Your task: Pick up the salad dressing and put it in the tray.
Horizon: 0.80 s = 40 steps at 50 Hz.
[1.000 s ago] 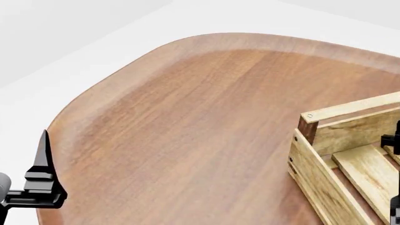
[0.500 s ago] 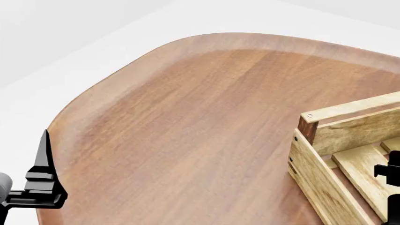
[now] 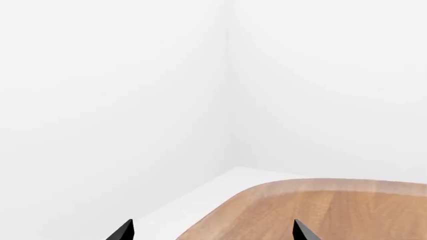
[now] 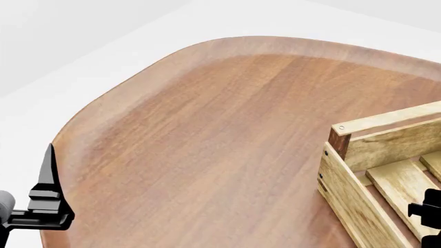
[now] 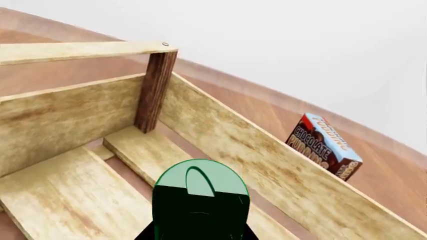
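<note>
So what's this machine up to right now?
It is a two-armed robot at a wooden table. Its job is to put the salad dressing into the tray, a wooden slatted crate. The right wrist view shows the green-topped dressing right in front of the camera, over the crate's floor slats; only the tips of the fingers are visible, so I cannot confirm the grip. A chocolate pudding box stands outside the crate. The left gripper is open and empty at the table's edge.

The crate [image 4: 358, 170] runs off the head view at four o'clock. Only the dressing's [image 5: 198, 192] green top shows (its body is cut off), and the right gripper [image 4: 428, 214] is mostly out of frame.
</note>
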### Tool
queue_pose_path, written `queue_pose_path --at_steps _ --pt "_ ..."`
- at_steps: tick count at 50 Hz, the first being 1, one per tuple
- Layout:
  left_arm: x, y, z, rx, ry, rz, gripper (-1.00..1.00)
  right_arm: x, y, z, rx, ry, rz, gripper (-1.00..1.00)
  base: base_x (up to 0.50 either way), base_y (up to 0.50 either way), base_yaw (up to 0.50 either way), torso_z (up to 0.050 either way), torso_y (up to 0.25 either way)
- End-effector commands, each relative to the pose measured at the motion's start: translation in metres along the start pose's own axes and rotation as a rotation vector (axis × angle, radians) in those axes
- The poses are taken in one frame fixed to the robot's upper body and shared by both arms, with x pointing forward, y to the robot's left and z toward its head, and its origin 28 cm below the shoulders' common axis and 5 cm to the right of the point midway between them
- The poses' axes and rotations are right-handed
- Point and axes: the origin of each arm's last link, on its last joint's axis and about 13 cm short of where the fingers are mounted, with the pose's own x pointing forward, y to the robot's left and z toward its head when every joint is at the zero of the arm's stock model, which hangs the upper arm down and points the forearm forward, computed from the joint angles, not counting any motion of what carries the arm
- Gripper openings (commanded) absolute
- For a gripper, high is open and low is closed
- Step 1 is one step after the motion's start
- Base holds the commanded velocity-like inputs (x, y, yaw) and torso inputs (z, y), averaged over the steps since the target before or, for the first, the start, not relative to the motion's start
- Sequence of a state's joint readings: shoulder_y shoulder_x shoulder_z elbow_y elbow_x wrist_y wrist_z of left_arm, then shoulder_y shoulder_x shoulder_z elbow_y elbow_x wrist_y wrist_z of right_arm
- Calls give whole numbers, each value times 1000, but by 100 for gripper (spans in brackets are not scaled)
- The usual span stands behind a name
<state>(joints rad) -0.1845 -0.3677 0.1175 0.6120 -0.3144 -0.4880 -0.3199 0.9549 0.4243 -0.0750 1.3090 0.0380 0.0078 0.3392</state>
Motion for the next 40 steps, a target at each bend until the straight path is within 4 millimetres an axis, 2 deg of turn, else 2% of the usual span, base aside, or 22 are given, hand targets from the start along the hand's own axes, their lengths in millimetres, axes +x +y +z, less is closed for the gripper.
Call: queue_pose_path --at_steps 1,12,13,40 --pt "0 0 1 1 -3 2 100 -1 -1 -3 -38 2 -8 -100 0 0 0 0 0" --pt "0 0 1 2 -5 0 100 -1 -1 -5 -42 7 -6 -100 0 0 0 0 0" --pt "0 0 1 1 -4 -1 100 -1 -1 -6 -47 9 -5 100 0 0 0 0 0" --pt "0 -1 2 1 -7 -5 100 0 -4 -5 -37 7 -17 100 0 0 0 0 0"
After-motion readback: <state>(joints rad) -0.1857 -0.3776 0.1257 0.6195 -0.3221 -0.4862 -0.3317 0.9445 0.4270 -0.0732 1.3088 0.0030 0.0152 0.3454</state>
